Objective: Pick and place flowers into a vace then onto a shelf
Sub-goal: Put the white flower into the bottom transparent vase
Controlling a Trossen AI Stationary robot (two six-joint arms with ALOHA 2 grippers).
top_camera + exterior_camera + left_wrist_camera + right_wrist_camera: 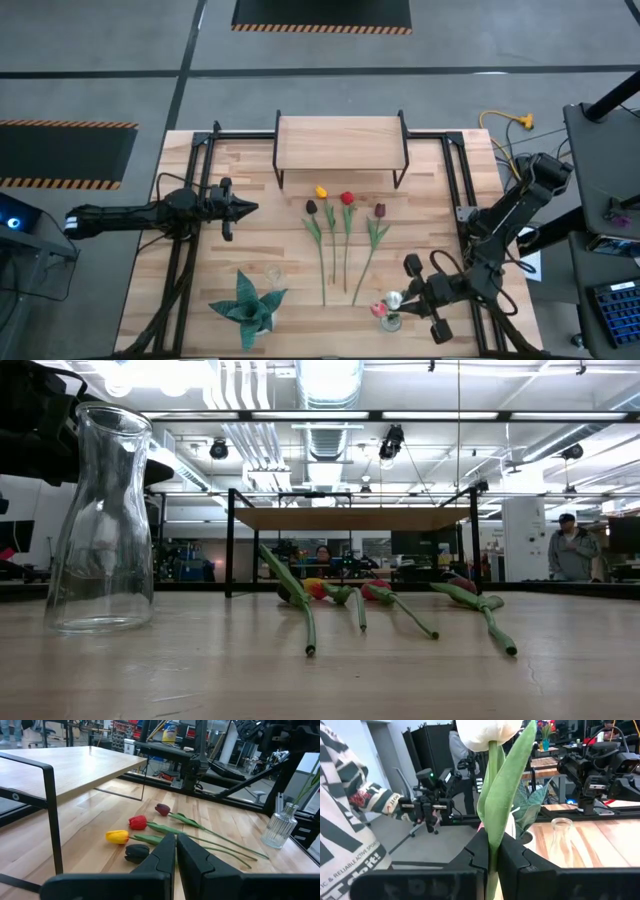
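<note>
Item: right gripper (pixel 412 298), working at the table's 5 o'clock corner. Its fingers are pinching the stem of a white tulip (pixel 490 730) tightly, over a small ribbed vase (pixel 390 318) that is standing near the front edge.

Risk: the vase is sitting close to the table edge, so a sideways nudge could be tipping it off; the long stem may be bending or missing the narrow neck.

Item: left gripper (pixel 245 208), hovering at 9 o'clock with fingers pressed together, holding nothing.

Item: four loose flowers (pixel 345 235), lying at centre, heads toward 12 o'clock, just short of the shelf (pixel 340 142).

Room: open tabletop is lying between flowers and left arm; the spiky plant (pixel 248 305) and clear carafe (pixel 100 520) are crowding 7 o'clock.
</note>
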